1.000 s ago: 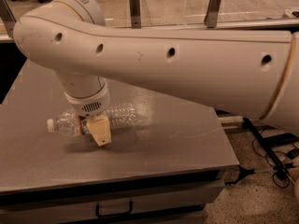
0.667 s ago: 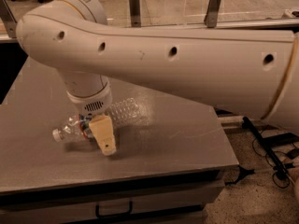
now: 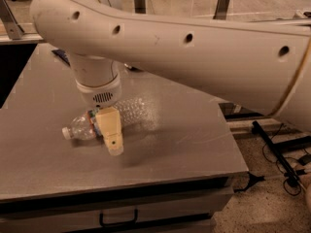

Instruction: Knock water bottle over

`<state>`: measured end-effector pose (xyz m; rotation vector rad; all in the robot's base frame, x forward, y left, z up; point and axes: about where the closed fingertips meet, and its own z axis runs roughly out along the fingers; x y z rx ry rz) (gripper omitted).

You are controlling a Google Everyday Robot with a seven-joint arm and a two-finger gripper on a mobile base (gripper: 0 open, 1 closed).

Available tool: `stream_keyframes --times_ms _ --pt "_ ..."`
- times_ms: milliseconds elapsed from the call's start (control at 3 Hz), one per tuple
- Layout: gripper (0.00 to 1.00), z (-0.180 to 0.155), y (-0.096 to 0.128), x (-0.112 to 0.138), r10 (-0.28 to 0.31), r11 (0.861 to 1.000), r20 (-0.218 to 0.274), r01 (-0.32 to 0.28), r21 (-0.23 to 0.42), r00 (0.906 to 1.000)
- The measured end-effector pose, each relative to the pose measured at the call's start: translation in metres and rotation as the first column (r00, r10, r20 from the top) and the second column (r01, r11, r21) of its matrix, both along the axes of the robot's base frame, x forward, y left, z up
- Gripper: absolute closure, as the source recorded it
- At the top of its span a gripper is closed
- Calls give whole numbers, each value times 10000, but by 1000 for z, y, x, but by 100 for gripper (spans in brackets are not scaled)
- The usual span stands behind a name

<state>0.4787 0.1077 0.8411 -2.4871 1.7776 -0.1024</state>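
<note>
The water bottle [image 3: 133, 113] is clear ribbed plastic and lies on its side on the grey table [image 3: 194, 144]. Its white cap [image 3: 66, 133] points left and its label band sits under my gripper. My gripper [image 3: 114, 147] hangs from the big white arm [image 3: 194, 47], and its tan tip is in front of the bottle's middle, at or just above the tabletop. The gripper's body hides the middle of the bottle.
The table's front edge runs close below the gripper, with a drawer handle [image 3: 119, 221] under it. A dark flat object [image 3: 60, 56] lies at the table's back left. Black cables [image 3: 279, 154] trail on the floor to the right. Metal posts [image 3: 222, 1] stand behind the table.
The gripper has moved a little right and up. The bottle, on its side throughout, has shifted slightly right with it.
</note>
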Motion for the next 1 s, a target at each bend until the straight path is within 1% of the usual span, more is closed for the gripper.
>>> stream_keyframes --times_ms 333,667,1000 --pt "0 18 -19 11 -671 9950 -62 674 739 9977" --pt "0 49 -59 24 -1957 9688 368 1874 1622 9800" --pt "0 52 -65 26 -2095 9653 403 2001 1681 9770"
